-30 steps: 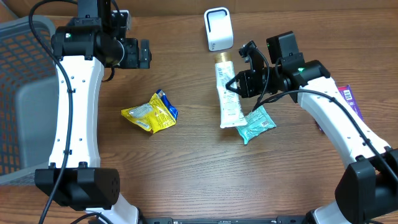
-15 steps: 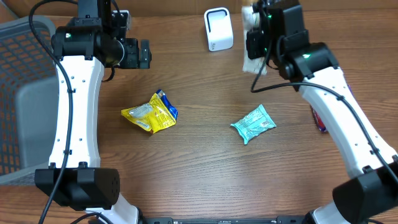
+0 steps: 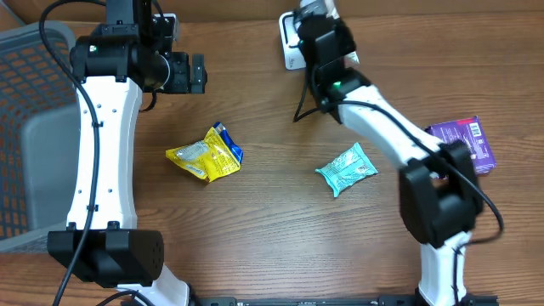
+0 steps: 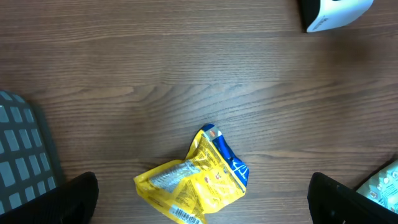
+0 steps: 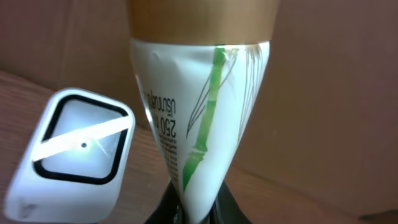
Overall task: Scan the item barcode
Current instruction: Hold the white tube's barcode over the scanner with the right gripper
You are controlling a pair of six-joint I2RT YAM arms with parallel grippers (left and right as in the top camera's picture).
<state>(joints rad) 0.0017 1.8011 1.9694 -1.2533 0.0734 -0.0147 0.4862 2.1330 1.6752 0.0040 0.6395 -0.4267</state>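
The right gripper (image 5: 199,210) pinches the middle of the white tube (image 5: 200,106) between its jaws. The tube sticks out on both sides of them, its gold cap (image 5: 202,15) at one end. Just left of the jaws sits the scanner (image 5: 71,152). I judge the tube should be rolled slowly until its barcode, unseen here, faces it squarely. The left gripper (image 4: 202,205) hangs with jaws spread wide above the yellow packet (image 4: 193,183).

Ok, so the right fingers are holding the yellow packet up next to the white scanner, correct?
Not the yellow packet: that lies on the table. The right wrist view shows the right fingers pinching a white tube next to the white scanner.
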